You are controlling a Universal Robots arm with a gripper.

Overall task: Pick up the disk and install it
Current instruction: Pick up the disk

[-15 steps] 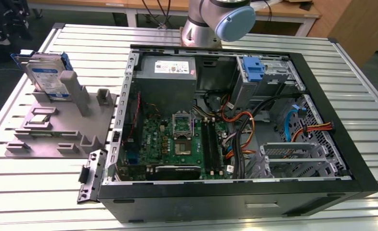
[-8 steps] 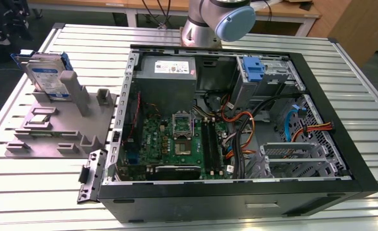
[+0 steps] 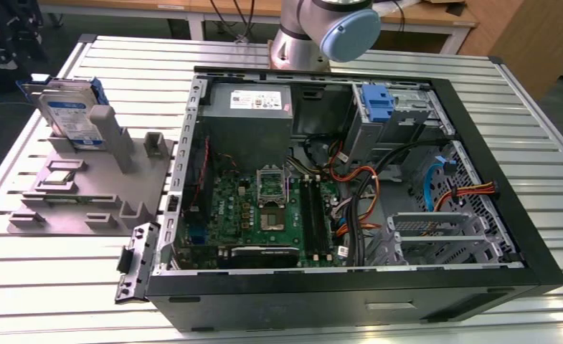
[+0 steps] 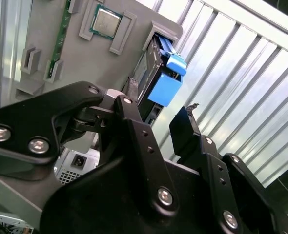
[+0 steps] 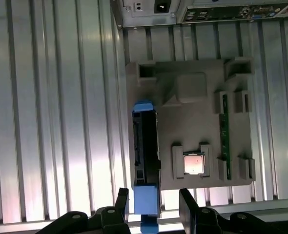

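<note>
Blue-framed disk (image 5: pixel 145 146) edge-on in grey holder (image 5: pixel 193 112), label hidden; end effector (image 5: pixel 154 192) part open, half cropped.

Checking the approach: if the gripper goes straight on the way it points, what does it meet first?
Probably the disk, upright in the grey holder; its blue end sits between the open fingers of the gripper. Depth is unclear.
</note>
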